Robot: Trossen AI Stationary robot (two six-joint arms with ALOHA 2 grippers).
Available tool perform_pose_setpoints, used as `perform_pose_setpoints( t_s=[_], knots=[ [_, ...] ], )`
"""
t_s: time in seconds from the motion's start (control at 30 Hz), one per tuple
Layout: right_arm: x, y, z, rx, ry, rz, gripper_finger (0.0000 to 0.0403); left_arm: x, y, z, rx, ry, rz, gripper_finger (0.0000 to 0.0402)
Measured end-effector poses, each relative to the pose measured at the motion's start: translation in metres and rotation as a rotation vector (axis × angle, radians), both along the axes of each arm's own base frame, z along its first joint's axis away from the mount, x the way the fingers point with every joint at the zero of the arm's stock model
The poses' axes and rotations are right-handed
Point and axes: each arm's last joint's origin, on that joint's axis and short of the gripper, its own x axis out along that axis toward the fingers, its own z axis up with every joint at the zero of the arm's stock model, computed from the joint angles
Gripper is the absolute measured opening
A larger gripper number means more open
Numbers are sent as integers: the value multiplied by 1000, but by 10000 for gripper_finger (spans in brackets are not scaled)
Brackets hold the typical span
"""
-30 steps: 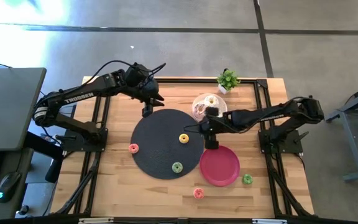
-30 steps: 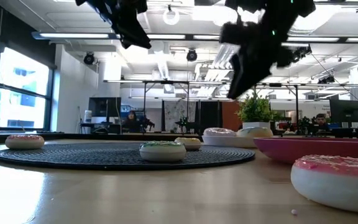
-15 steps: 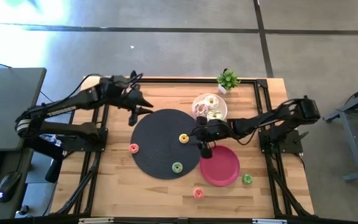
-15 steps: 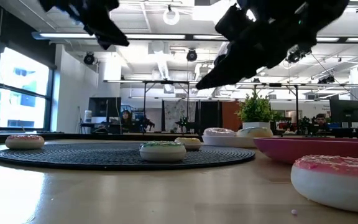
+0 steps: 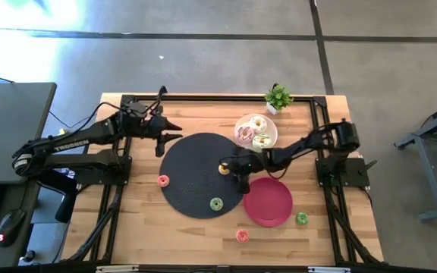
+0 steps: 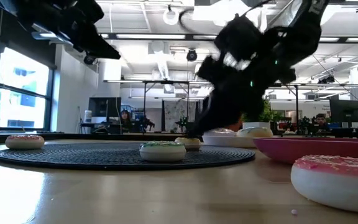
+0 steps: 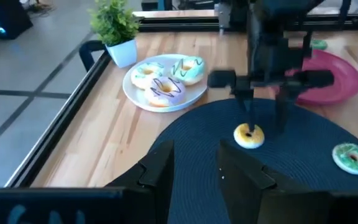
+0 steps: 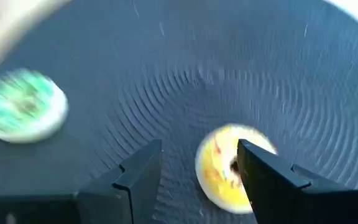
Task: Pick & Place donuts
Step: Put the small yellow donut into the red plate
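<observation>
Yellow donut (image 8: 229, 167) lies on the black mat (image 5: 192, 178) near its right edge, and I have the right gripper (image 5: 237, 171) low over it, fingers apart. My left gripper (image 5: 162, 136) hovers open beyond the mat's far left edge.

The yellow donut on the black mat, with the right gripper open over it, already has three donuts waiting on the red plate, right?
Not quite: the red plate is bare. The high view shows the three donuts on the white plate. The rest holds: the right gripper is open over the yellow donut on the black mat.
</observation>
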Motion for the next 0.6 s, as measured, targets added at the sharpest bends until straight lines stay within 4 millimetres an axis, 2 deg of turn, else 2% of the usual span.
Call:
perform_pose_setpoints(
  t_s=[0.23, 0.33, 0.43, 0.6],
  knots=[
    [9, -2, -16, -14, 25, 10, 197, 5, 2, -1, 3, -10, -5, 113],
    [10, -3, -17, -28, 28, 0, 182, 5, 2, -1, 5, -8, 0, 113],
    [10, -3, -17, -32, 29, -6, 144, 6, 3, -2, 21, -2, -4, 113],
    [10, -4, -17, -9, 33, -34, 57, 7, 3, -1, 33, -9, -3, 113]
  ],
)
